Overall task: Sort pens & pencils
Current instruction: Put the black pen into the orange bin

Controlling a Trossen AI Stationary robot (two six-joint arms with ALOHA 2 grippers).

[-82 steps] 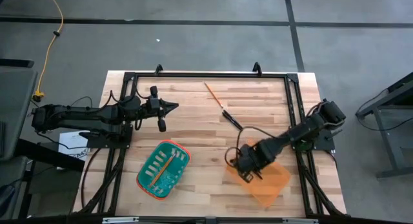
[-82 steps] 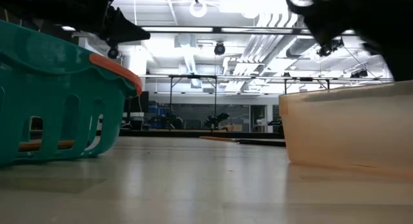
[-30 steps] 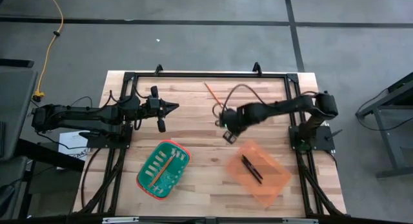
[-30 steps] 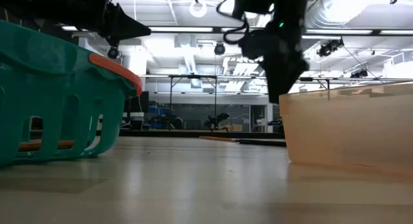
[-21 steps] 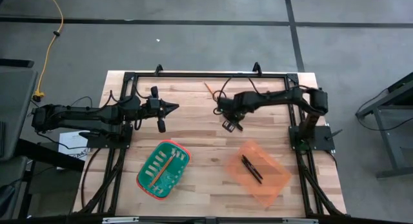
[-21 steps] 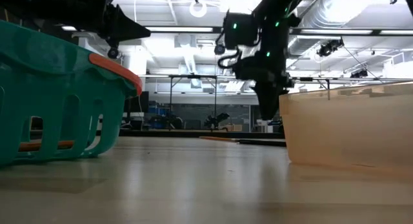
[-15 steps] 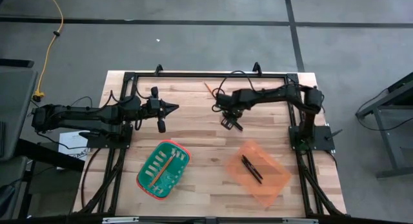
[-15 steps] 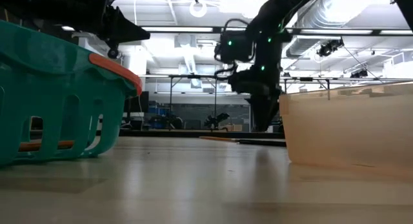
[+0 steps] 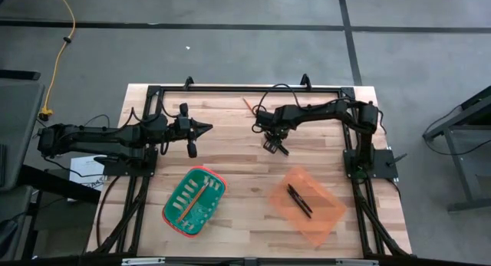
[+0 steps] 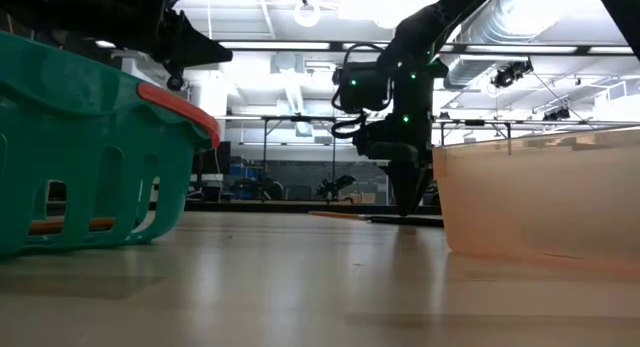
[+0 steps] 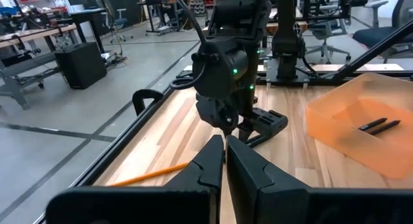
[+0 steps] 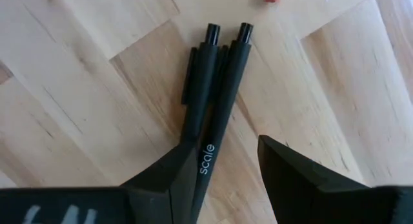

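My right fingers (image 12: 222, 169) are spread astride the pens (image 12: 219, 121) lying on the far desk (image 9: 230, 155), while my left fingers (image 11: 224, 161) wait pressed together at the left.

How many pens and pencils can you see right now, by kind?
Pens: 4 (2 in the orange tray, 2 on the table under the right gripper).
Pencils: 2 visible (1 on the table, 1 in the green basket).
Total: 6.
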